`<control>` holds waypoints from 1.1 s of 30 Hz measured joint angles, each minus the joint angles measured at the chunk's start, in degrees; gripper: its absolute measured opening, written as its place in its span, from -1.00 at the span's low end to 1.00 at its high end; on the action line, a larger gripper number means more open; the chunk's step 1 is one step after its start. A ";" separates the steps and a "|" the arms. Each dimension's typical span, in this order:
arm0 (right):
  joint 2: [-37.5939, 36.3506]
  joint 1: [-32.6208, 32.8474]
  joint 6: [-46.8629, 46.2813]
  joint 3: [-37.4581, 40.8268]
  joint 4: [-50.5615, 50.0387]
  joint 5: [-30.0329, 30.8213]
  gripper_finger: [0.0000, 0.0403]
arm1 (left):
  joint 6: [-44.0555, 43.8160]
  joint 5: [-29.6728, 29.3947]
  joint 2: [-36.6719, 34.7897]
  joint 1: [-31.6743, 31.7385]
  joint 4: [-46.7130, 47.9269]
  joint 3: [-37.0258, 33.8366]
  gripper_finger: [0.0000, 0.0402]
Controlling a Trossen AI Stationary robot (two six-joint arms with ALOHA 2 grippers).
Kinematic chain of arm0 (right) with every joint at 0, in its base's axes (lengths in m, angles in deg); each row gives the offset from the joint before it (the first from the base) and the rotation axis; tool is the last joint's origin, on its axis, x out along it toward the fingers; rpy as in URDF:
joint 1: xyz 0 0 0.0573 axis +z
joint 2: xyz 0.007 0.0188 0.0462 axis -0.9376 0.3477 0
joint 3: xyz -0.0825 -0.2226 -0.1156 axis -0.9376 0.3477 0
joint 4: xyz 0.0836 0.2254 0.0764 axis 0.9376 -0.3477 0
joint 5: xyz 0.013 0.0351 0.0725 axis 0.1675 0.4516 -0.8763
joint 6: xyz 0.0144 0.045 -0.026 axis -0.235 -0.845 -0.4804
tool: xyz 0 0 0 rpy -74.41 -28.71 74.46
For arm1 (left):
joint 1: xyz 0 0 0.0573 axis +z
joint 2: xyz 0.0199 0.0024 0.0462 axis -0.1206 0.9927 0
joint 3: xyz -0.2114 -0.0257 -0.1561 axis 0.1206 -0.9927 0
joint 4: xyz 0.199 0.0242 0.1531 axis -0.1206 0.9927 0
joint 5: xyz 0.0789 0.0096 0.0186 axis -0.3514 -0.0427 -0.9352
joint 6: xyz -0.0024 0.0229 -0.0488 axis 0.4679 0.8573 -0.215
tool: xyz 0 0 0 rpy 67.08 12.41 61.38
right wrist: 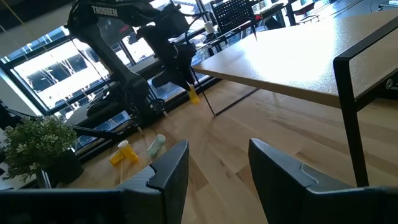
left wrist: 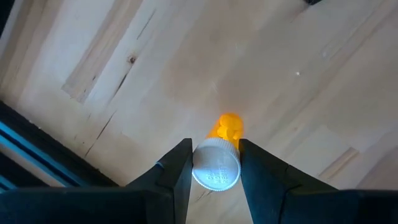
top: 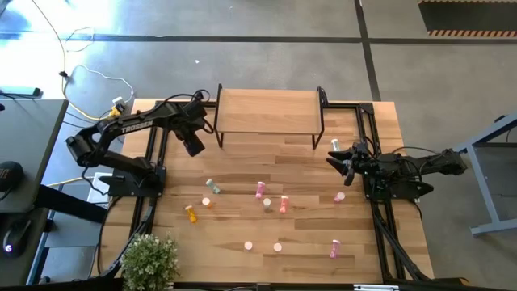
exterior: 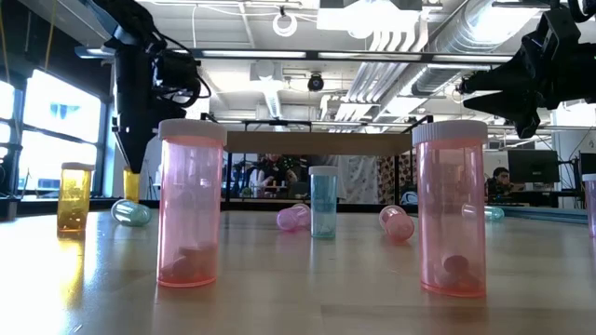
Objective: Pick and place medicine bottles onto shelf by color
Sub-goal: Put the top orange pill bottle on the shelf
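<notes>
The left arm reached from the table's left edge toward the shelf, its left gripper pointing down just off the shelf's front-left corner, fingers clamped on an orange bottle. The right arm stretched in over the right edge, its right gripper parted and empty beside the shelf's front-right corner.

1. Left gripper: dark, closed on an orange bottle with white cap.
2. Shelf: light wood, black legs.
3. Counter: pale wood grain.
4. Right gripper: dark.
</notes>
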 joint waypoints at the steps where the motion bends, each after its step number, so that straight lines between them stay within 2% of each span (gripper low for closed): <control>1: 0.01 0.00 -0.01 0.00 0.00 -0.01 -0.22 | -0.21 0.01 -0.47 -0.09 0.43 0.00 -0.46; 8: 0.00 -0.02 0.00 0.01 -0.02 -0.01 -0.22 | -2.08 -0.08 -3.92 -2.17 2.42 0.69 -0.46; 15: 0.00 0.00 0.00 0.00 -0.01 0.00 -0.22 | -2.50 -3.09 -4.00 -5.18 9.69 7.57 -0.46; 25: 0.00 -0.01 0.00 0.00 0.00 -0.01 -0.22 | -1.62 -7.92 -3.93 -6.42 18.68 22.73 -0.46; 33: 0.02 0.00 0.00 0.00 0.00 -0.01 -0.22 | 2.94 -12.46 -1.22 -6.42 19.79 38.49 -0.46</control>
